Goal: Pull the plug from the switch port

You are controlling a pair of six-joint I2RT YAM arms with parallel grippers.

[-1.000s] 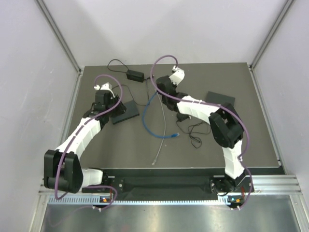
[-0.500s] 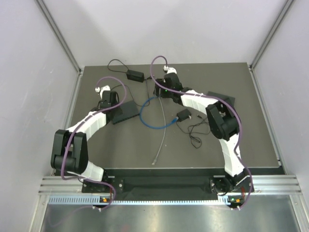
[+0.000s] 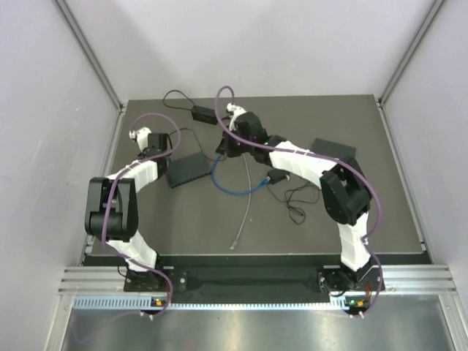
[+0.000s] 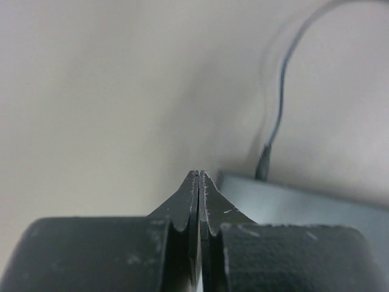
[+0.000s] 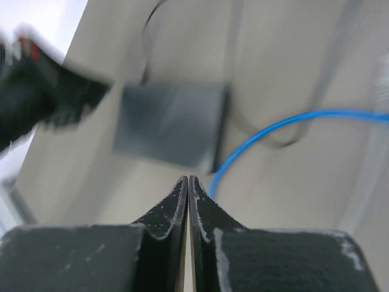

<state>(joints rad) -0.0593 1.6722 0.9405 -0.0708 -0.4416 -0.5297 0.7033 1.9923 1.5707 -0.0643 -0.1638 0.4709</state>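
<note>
right wrist view: my right gripper point(image 5: 188, 179) shut, empty; i'd pinch the likely stiff plug point(image 5: 214, 171) at the switch point(image 5: 170, 125)'s five o'clock corner, not its limp blue cable point(image 5: 292, 118).

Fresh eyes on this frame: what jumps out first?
The left gripper and right gripper flank the dark switch on the far left part of the table. Both are shut, with nothing between the fingers. A bright blue cable curls away from the switch's right edge, the most vivid thing lying on the dark tabletop.
</note>
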